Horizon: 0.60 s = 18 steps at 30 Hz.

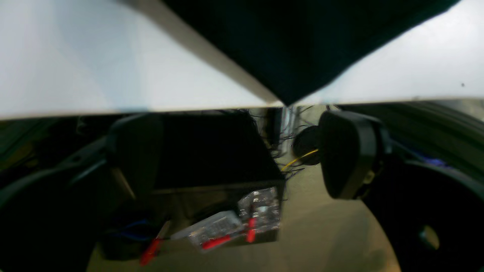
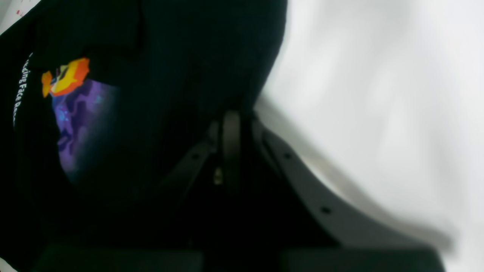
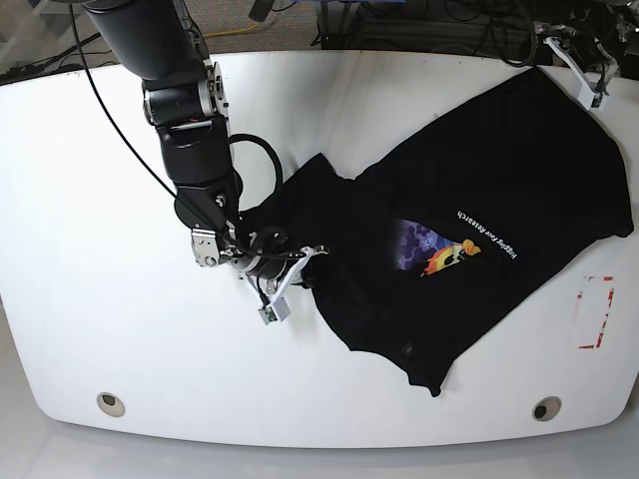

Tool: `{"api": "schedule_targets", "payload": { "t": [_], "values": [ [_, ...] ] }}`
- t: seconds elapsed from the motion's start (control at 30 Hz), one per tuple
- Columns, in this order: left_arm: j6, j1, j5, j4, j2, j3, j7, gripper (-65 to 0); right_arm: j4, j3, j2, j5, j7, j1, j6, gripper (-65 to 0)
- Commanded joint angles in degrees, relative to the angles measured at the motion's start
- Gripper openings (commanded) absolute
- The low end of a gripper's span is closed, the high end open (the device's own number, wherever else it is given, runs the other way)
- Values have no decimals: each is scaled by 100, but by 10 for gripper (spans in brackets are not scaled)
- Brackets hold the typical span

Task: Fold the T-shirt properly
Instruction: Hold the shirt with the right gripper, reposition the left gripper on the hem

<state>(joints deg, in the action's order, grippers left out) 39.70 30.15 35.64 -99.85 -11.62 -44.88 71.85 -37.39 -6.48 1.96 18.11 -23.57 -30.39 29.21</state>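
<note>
One white table [image 3: 90, 200], cables [image 3: 419, 25] behind.

Left wrist view is smeared: the left hand [image 1: 242, 151] shows only as two dark blurred fingers, and the clutter below the white tabletop [image 1: 94, 68] edge can only partly be identified. In the right wrist view the right hand [image 2: 230, 124] disappears into the large black cloth T-shirt [image 2: 170, 75]; its white lettering is cut off but partly readable.
</note>
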Motion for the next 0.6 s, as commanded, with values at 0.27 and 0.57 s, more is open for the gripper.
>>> {"api": "schedule_targets", "payload": {
  "t": [0.27,0.57],
  "values": [
    [30,207,186,-859,-205,-79,-210,-39,-20,-24,46,-136,-188,-60,-7,-650],
    [30,84,194,-261,-223,167,-227,-39,-37,-16,125,-136,-188,72,-7,-650]
  ]
}}
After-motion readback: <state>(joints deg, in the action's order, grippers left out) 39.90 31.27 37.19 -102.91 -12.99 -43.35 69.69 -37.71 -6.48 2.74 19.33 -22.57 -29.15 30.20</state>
